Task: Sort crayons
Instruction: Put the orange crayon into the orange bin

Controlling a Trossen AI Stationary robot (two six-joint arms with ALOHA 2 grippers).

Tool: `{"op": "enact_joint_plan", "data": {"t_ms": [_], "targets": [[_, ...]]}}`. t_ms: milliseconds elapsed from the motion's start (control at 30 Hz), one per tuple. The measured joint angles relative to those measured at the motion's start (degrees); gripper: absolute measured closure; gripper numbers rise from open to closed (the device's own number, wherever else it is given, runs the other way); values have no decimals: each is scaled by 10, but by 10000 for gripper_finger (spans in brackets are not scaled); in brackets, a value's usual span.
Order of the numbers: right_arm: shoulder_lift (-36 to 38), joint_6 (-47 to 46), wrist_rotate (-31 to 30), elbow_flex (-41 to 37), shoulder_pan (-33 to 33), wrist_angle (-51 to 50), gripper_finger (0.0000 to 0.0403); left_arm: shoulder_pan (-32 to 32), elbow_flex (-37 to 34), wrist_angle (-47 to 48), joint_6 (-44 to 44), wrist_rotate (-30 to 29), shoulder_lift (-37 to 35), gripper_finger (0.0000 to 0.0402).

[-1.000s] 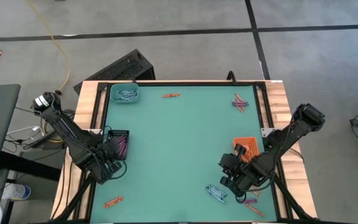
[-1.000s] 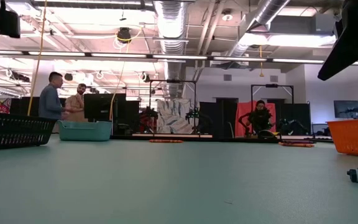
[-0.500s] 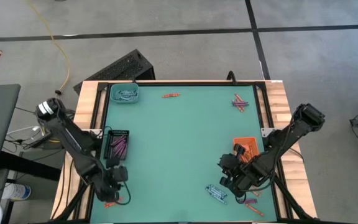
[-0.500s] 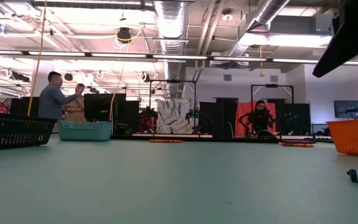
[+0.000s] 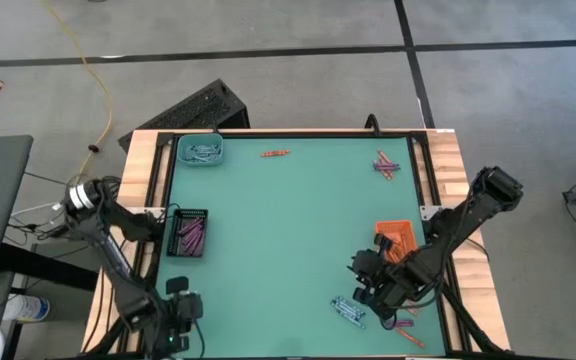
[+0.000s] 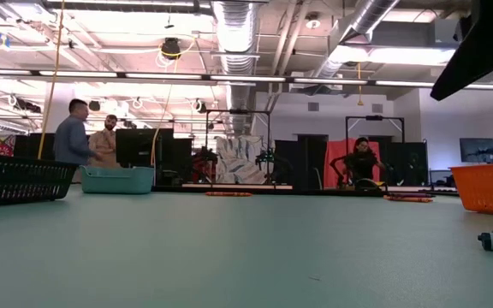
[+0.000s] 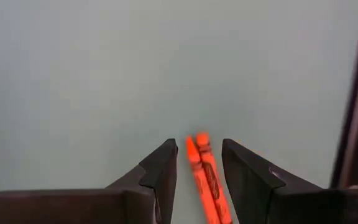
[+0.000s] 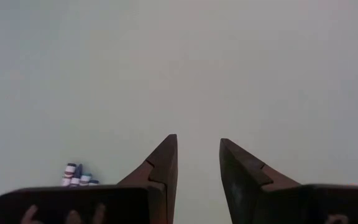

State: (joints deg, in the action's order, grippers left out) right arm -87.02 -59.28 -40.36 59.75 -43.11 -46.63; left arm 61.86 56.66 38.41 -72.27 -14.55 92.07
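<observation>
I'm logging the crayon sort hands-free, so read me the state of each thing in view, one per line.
left gripper: open, straddling two orange crayons on the mat
right gripper: open, empty
blue-grey crayons: loose on the mat near the right gripper
black tray: holds purple crayons
teal tray: holds pale crayons
orange tray: upright, contents unclear

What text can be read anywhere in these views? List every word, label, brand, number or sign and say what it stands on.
None can be read.
Two orange-red wax crayons between the left end effector's open fingers: dark wrapper markings, too blurred to read.
Pale blue-grey crayons near the right end effector: wrapper print too small to read.
Orange, black and teal plastic trays: no lettering visible.
Screens in the room behind: nothing legible.
</observation>
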Motion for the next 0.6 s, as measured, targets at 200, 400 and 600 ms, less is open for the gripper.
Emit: {"op": "enact_joint_plan", "data": {"t_ms": [200,400,600], "targets": [[0,3,-1,0,-12,11,290,34,66,65,-46,17,79,286],[0,9,-2,0,-16,18,290,58,105,82,-91,-3,122,286],[0,16,-7,0,-14,21,290,74,106,114,-148,0,142,286]]}}
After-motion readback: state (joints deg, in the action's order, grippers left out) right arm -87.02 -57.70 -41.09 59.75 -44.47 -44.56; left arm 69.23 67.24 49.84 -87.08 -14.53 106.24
